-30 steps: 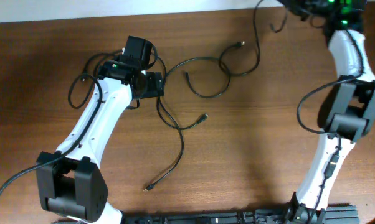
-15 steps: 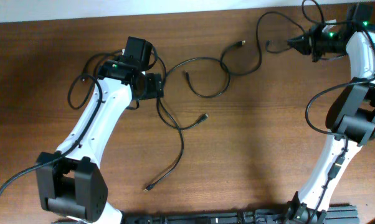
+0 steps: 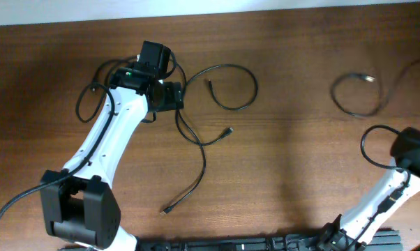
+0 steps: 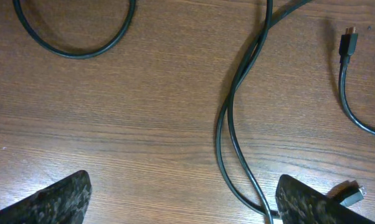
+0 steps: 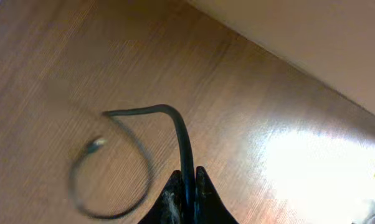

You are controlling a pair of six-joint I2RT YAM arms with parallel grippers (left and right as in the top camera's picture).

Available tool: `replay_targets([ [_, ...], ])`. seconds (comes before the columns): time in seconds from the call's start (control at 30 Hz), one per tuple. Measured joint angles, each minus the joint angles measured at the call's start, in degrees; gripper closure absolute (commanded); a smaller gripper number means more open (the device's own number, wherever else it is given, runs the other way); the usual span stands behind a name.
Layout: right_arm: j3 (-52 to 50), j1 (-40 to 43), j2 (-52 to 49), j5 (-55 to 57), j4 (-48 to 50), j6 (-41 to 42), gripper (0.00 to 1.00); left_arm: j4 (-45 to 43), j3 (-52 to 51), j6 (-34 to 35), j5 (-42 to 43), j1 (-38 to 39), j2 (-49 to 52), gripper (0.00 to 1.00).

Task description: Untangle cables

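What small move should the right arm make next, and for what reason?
Probably open the right fingers and let the cable go. They are shut on it, and from overhead its loop lies on the table, far from the other cables.

The right gripper falls outside the overhead view; its own camera blurs the cable loop, whose plug detail cannot be made out.

Wide-spread fingers over wooden table, two black cables crossing between them, plug upper right
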State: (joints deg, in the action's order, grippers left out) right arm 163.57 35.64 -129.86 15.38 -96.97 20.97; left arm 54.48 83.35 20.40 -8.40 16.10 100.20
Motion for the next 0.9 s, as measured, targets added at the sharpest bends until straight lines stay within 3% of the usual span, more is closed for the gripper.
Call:
replay_targets([
  [0.17, -5.8, 1.1, 0.2, -5.6, 0.1, -3.2, 0.93, -0.7, 0.0, 0.0, 0.0, 0.0, 0.0, 0.04],
  [0.23, -12.6, -0.2, 0.3, -7.4, 0.3, -3.6, 0.44, -0.8, 0.0, 0.0, 0.0, 0.0, 0.0, 0.04],
  [0.3, -16.8, -0.8, 0.4, -9.4, 1.4, -3.8, 0.36, -0.7, 0.0, 0.0, 0.0, 0.0, 0.0, 0.05],
  [0.53, -23.9, -5.2, 0.3, -28.8, 4.4, -15.9, 0.33, -0.7, 0.0, 0.0, -2.1, -0.1, 0.0, 0.03],
  [0.9, -27.1, -28.3, 0.3, -32.3, 5.6, -24.2, 0.28, -0.1, 0.0, 0.0, -4.1, -7.5, -6.8, 0.01],
])
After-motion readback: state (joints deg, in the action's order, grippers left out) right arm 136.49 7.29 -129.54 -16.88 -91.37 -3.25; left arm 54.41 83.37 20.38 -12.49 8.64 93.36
